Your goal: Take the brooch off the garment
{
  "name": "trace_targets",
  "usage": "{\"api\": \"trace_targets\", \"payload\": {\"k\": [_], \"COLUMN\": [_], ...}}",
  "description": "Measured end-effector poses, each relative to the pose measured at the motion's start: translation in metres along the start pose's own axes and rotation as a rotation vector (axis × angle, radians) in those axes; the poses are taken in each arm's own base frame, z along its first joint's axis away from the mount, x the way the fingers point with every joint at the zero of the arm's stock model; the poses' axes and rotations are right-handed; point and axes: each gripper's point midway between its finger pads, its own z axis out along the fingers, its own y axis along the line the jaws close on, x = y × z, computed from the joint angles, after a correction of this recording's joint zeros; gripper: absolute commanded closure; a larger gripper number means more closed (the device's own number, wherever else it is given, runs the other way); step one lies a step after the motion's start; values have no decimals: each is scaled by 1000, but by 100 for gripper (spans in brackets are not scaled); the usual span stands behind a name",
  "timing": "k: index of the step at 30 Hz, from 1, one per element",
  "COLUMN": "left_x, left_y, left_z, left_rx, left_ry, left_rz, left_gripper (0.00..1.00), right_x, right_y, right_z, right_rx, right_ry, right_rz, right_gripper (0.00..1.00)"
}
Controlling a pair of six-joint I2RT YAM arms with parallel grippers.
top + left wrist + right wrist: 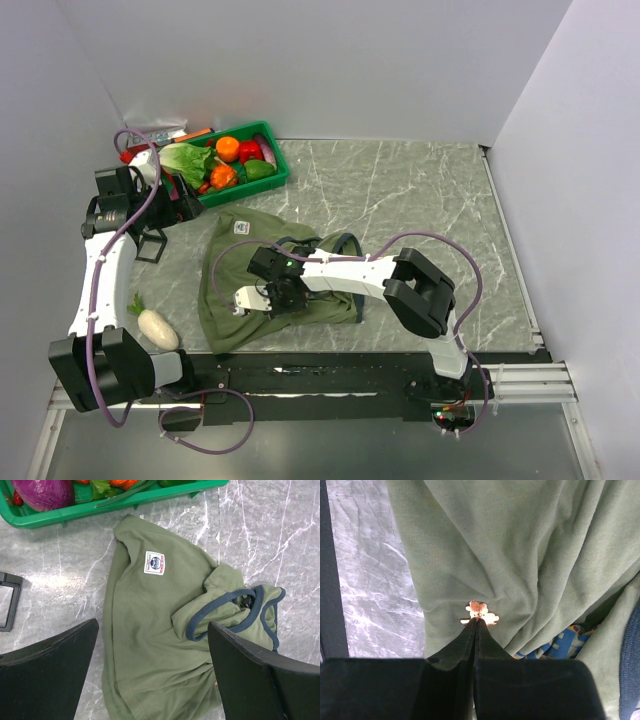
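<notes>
**A:** Where is the brooch [479, 613]?

**B:** On the garment [520, 540], close to a folded edge of the olive cloth. In the right wrist view it is a tiny pinkish shape right at the tips of the right tool [476, 622].

**A:** Is that tool gripping it?

**B:** Its jaws are pressed together with no gap, and the tips meet on the brooch's lower edge, so it pinches the brooch. The cloth puckers in folds that run toward that spot. Just right of the tips, a strip of the blue-and-orange printed graphic [560, 645] peeks out from under a fold.

**A:** And from above?

**B:** The garment lies crumpled on the marble-patterned table [400, 190], near its front edge. The right arm reaches leftward across it, with the tool over the lower left part. The brooch is too small to make out there.

**A:** What about the left tool [154, 626]?

**B:** Its jaws are spread wide with nothing gripped. It hangs above the table, looking down on the garment. Its camera shows the white label [154, 562] on the upper part of the cloth and the navy trim [225, 602] bunched to the right.

**A:** Anything else around?

**B:** A green tray [100, 507] of vegetables sits beyond the garment, with a purple cabbage [42, 491] in it. A black frame [7, 600] lies on the table to the left, and a white radish [157, 328] lies beside the left arm.
</notes>
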Motion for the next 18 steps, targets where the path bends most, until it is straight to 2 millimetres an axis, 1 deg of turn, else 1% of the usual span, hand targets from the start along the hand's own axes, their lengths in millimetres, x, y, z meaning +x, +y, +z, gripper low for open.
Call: {"api": "trace_targets", "payload": {"k": [18], "left_x": [-1], "left_y": [1], "left_z": [0], "left_rx": [-1], "left_ry": [-4], "left_rz": [-2], "left_gripper": [3], "right_x": [-2], "right_y": [2], "right_z": [3], "right_rx": [-16], "right_ry": [-8], "right_rz": [9], "right_gripper": [100]}}
